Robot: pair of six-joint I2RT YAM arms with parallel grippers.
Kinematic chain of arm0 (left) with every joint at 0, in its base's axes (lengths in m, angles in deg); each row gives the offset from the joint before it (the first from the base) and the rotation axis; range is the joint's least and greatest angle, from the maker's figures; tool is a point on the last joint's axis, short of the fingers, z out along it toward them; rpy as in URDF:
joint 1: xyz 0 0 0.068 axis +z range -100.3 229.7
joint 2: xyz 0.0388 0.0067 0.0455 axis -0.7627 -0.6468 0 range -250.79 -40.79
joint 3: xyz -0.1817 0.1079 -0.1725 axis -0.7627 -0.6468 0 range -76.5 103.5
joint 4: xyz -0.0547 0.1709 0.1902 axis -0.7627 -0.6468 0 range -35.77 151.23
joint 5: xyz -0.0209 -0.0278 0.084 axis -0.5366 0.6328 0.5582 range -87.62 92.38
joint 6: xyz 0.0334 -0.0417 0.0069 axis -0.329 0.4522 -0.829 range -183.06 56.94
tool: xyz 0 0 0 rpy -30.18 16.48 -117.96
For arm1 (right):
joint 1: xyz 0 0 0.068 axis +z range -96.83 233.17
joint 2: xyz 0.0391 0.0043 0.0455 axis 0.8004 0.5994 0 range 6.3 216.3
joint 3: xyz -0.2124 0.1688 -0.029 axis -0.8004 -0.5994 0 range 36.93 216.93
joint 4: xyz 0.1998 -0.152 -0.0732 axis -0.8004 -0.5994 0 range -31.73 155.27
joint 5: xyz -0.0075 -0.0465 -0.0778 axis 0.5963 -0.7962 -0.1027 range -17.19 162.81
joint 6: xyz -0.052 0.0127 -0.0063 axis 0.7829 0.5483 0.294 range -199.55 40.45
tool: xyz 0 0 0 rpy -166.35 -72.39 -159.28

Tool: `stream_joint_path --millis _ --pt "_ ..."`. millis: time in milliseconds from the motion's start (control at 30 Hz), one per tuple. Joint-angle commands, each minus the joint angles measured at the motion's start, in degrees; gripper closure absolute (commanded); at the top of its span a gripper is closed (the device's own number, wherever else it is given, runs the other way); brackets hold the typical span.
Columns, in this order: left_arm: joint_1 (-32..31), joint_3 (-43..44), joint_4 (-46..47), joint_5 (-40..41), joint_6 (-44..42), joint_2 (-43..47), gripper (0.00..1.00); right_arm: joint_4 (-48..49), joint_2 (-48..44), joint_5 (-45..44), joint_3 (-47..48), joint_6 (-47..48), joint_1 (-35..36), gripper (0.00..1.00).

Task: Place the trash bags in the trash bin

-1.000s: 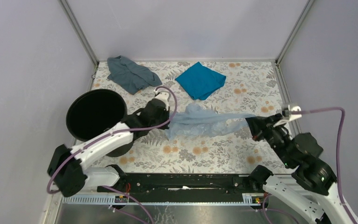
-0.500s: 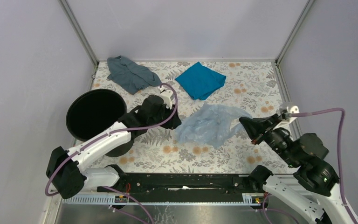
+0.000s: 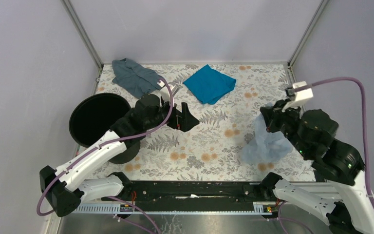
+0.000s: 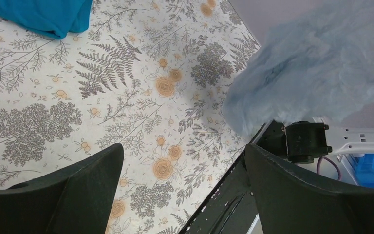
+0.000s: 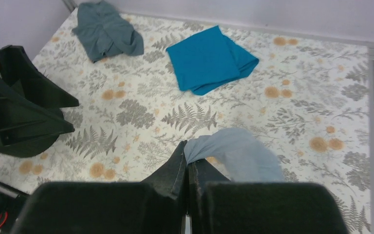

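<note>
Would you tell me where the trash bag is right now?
The bag hangs at the right of the top view, pinched in the right claw over the table's right side, far from the bin at the left.

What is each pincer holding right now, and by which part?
The right pincer is shut on the trash bag, pinching a bunched bit of its upper edge; the rest hangs loose below. The left pincer is open and holds nothing.

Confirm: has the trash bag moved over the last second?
Yes. The trash bag went right and nearer, away from the teal cloth; it now hangs from the right gripper, clear of the open left gripper.
</note>
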State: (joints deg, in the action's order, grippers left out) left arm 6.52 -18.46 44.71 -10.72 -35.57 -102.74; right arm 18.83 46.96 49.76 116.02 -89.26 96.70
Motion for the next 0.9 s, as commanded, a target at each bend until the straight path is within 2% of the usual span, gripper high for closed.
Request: stream_joint_path --millis 0,133,267,400,467,567,700,800,867 --pt "-0.14 -2.22 3.03 1.0 2.27 1.26 0.01 0.22 6.65 7.04 -1.54 -0.8 -0.12 0.95" --pt "0.02 -3.68 0.63 7.56 3.85 4.12 0.01 21.24 14.75 28.38 -14.76 -10.15 -0.11 0.9" --pt "0.25 -5.92 -1.4 12.74 5.29 9.21 0.01 39.8 27.05 39.48 -22.62 -20.39 -0.1 0.87" --pt "0.29 -7.68 -2.83 15.19 5.93 10.89 0.01 44.56 36.2 45.83 -22.62 -23.56 0.11 0.59" --pt "0.3 -8.01 -3.01 16.1 5.98 10.3 0.01 40.28 38.06 44.95 -20.46 -21.46 0.11 0.45" --pt "0.3 -8.27 -1.97 17.29 6.14 8.96 0.01 33.94 36.19 40.28 -18.12 -17.28 0.09 0.27" --pt "0.33 -8.73 1.33 15.88 6.39 6.15 0.01 25.86 30.11 32.99 -15.26 -13.0 0.07 0.15" --pt "0.35 -8.07 4.37 11.23 6.5 2.42 0.01 18.37 24.51 18.03 -13.16 -11.39 -0.77 0.07" --pt "0.1 -7.95 7.72 6.98 7.62 -0.31 0.01 17.82 21.39 12.57 -15.19 -11.36 -5.65 0.04"
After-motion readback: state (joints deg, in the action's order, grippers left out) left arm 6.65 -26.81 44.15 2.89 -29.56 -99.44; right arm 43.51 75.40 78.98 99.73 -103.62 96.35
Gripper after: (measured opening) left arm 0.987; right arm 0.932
